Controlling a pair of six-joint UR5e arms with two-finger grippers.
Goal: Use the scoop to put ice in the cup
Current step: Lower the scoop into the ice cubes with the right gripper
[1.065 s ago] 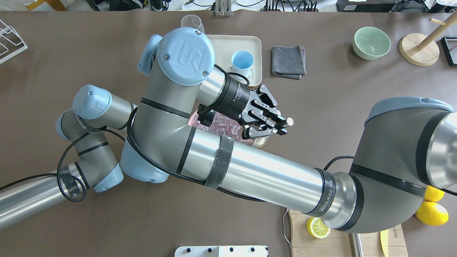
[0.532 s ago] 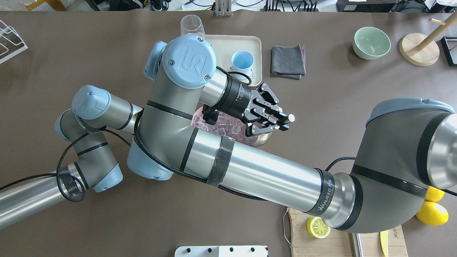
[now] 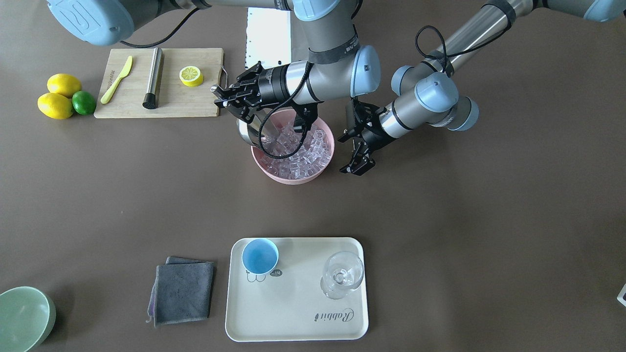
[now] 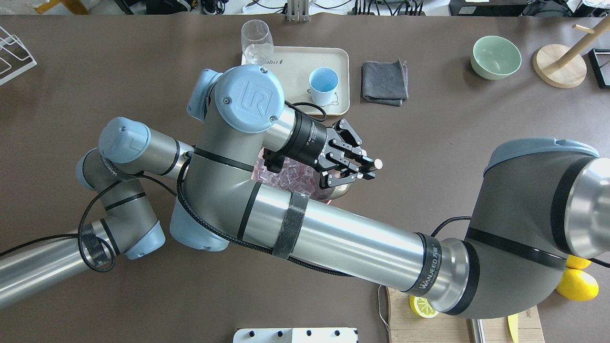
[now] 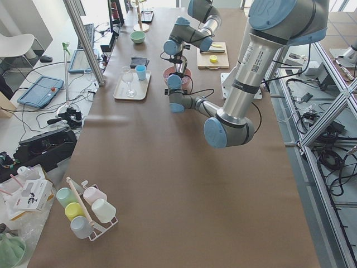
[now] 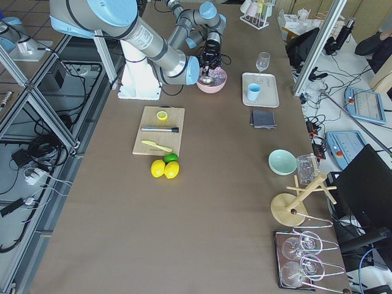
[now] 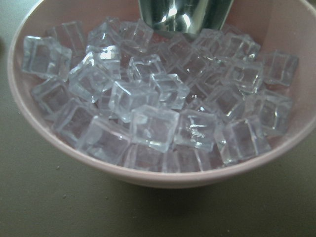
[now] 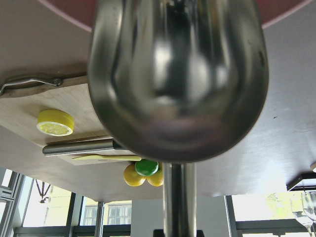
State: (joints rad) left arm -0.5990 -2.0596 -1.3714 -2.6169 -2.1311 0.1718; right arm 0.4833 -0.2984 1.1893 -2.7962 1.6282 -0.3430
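My right gripper (image 3: 224, 100) is shut on the rod handle of the steel scoop (image 3: 248, 133). The scoop's trough dips into the near-left rim of a pink bowl (image 3: 293, 177) full of clear ice cubes (image 3: 299, 149). The scoop's outer wall fills the right wrist view (image 8: 177, 84) and shows at the top of the left wrist view (image 7: 185, 15). My left gripper (image 3: 356, 155) is open and empty, just beside the bowl, facing the ice (image 7: 158, 113). The light-blue cup (image 3: 259, 255) stands empty on a cream tray (image 3: 293, 313). In the overhead view my right gripper (image 4: 364, 169) shows over the bowl; the left gripper is hidden.
A clear stemmed glass (image 3: 342, 276) shares the tray. A folded grey cloth (image 3: 183, 291) lies beside it. A pale green bowl (image 3: 22, 318) sits at a corner. A wooden board (image 3: 159, 83) holds a lemon half, a steel cylinder and a yellow knife, with lemons and a lime (image 3: 63, 100) beside it.
My right wrist has drawn back toward the robot and sunk lower over the pink bowl, carrying the scoop with it. The stemmed glass is now uncovered. The left arm has barely moved.
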